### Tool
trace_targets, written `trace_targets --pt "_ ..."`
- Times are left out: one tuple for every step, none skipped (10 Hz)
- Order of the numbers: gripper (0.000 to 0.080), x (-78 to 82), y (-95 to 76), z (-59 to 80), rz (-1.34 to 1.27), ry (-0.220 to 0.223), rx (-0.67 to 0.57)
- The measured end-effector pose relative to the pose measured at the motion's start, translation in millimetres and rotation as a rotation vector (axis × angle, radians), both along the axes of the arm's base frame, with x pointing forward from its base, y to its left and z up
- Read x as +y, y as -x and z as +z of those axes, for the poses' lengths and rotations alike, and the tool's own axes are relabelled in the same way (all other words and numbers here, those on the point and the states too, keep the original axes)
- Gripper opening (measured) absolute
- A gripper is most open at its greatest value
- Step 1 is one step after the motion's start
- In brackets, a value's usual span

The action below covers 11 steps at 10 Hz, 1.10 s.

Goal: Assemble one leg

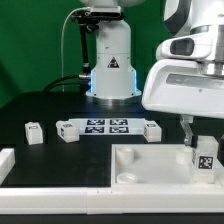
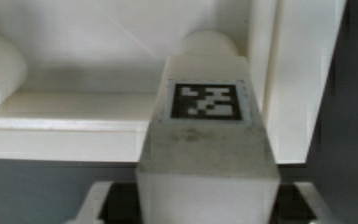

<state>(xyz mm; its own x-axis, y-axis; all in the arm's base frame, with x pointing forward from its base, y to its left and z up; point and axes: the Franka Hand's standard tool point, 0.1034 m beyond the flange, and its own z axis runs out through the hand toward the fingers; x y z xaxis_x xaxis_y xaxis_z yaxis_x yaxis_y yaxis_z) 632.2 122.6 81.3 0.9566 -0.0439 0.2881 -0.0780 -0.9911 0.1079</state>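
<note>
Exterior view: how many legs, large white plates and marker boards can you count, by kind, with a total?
Legs: 4, namely the held leg in the pincer and three loose legs on the table
Large white plate: 1
Marker board: 1
Total: 6

A robotics lab: a black table (image 1: 40,105) carries a marker board (image 1: 107,126) before a green backdrop (image 1: 30,40).

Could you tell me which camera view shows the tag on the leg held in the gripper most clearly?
The wrist view: the leg fills the frame, its tag facing the camera. The exterior view shows the leg small beneath the gripper, over the plate, tag visible but coarse.
</note>
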Motion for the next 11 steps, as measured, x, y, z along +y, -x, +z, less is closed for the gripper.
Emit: trace_targets --pt "0.0297 0.2 0.0 0.0 -0.013 -0.005 -0.002" --pt "0.0297 0.8 0.2 0.1 -0.16 -0.054 -0.02" --pt "0.0297 2.2 0.4 0.8 -0.282 -0.085 -0.038" --pt "0.0294 0.2 0.4 0.6 -0.41 -0.111 -0.055" --pt "0.0294 -2.0 0.9 0.1 -0.531 -0.137 -0.067" --pt "0.0294 -5.1 1.3 -0.1 -0.663 -0.172 -0.08" --pt "0.0294 -6.4 1.9 -0.2 -0.758 -0.196 -0.09" --pt "0.0294 -6.5 3.8 -0.4 -0.875 -0.222 -0.099" --pt "0.0294 -6.2 7.8 -0.5 -1.091 -0.255 -0.126" --pt "0.0294 -6.6 8.9 -0.6 -1.207 -0.272 -0.152" --pt "0.0295 -8.0 10.3 0.3 -1.334 -0.302 -0.164"
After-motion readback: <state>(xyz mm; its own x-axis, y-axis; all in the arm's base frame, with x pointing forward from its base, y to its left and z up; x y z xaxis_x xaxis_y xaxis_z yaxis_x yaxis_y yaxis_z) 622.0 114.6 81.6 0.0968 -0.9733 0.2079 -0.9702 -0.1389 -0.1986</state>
